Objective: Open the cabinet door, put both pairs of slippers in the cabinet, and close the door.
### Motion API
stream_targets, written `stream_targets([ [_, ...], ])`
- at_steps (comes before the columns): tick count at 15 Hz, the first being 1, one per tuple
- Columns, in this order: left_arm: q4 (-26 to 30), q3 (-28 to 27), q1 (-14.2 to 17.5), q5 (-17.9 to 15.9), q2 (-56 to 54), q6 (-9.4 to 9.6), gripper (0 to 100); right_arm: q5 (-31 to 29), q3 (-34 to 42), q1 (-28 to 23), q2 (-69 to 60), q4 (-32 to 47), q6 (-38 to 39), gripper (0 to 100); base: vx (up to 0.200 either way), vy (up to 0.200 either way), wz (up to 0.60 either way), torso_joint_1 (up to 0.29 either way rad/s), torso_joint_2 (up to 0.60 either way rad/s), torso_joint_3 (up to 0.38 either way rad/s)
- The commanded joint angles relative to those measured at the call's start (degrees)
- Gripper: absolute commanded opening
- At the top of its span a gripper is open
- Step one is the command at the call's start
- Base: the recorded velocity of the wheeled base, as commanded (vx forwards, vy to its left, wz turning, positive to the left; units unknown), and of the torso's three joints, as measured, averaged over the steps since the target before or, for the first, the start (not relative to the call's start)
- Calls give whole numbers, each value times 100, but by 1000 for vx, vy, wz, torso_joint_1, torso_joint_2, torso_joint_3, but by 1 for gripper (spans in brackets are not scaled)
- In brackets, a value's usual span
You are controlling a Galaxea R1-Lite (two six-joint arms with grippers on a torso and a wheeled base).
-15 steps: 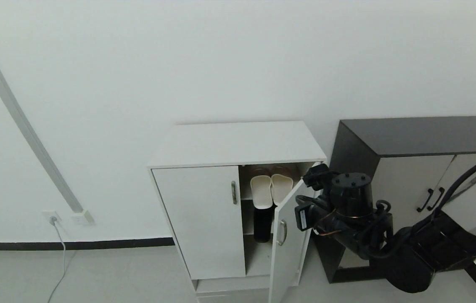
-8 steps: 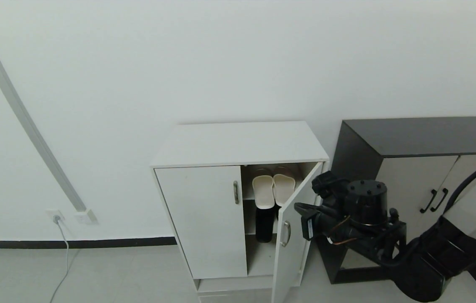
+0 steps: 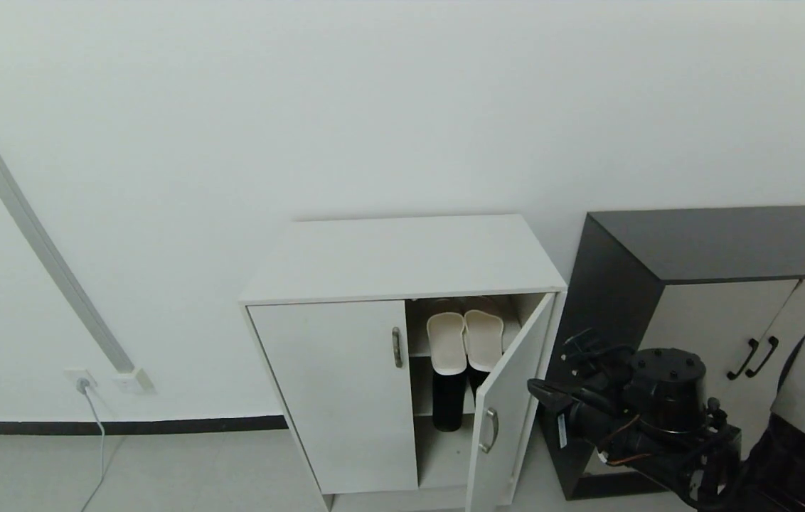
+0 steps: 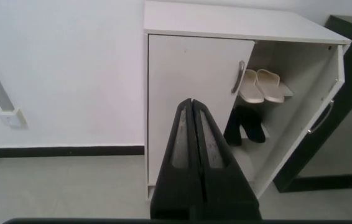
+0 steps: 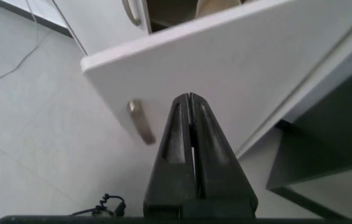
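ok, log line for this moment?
cabinet door: open | white slippers: upper shelf | black slippers: below them | left pincer: shut | right pincer: shut, beside door

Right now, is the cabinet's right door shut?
No, the right door stands ajar, with white slippers showing inside.

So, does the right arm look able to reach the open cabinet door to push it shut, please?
Probably yes: the right gripper, shut, sits just outside the open door, with nothing between them.
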Motion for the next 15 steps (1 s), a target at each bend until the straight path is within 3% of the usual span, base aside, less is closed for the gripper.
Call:
stream_targets([
  [1, 1, 2, -4, 0, 7, -6, 0, -1, 71, 1, 44, -6, -1, 0, 0, 0, 0, 0, 0, 0],
  [6, 1, 2, -4, 9, 7, -32, 0, 25, -157, -16, 334, -50, -1, 0, 0, 0, 0, 0, 0, 0],
  [15, 1, 2, -4, 9, 7, -23, 0, 25, -1651, -236, 1300, 143, -1, 0, 0, 0, 0, 0, 0, 0],
])
